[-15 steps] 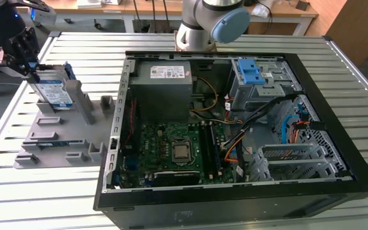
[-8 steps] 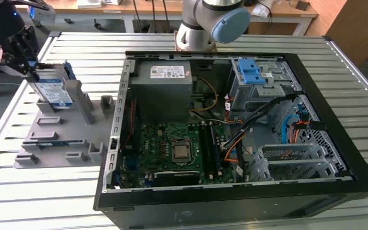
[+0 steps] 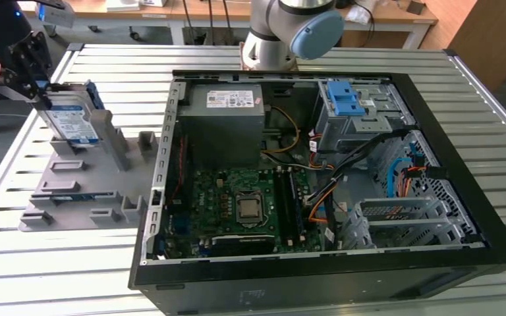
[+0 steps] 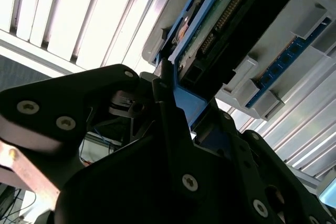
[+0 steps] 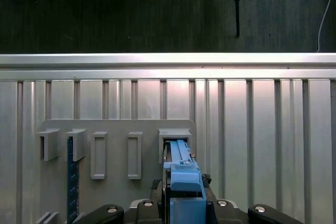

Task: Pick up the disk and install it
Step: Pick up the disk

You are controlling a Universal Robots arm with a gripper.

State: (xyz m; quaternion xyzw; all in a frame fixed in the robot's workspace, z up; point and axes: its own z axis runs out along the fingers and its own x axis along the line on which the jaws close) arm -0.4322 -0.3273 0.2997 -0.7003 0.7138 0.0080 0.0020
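Observation:
The disk is a silver drive with a white-and-blue label and blue carrier rails. It stands on edge in a slot of the grey holder fixture, at the exterior view's left. My gripper is at its upper end, shut on the blue rail. In the second wrist view the black fingers clamp the blue rail beneath the disk's circuit-board side. In the first wrist view the blue carrier sits between the jaws of the gripper, with its far end in the fixture's slot.
An open computer case lies to the exterior view's right of the fixture. It holds a grey power-supply box, a motherboard and a drive cage with blue latch tabs. A blue strip stands in another fixture slot. The arm's base rises behind the case.

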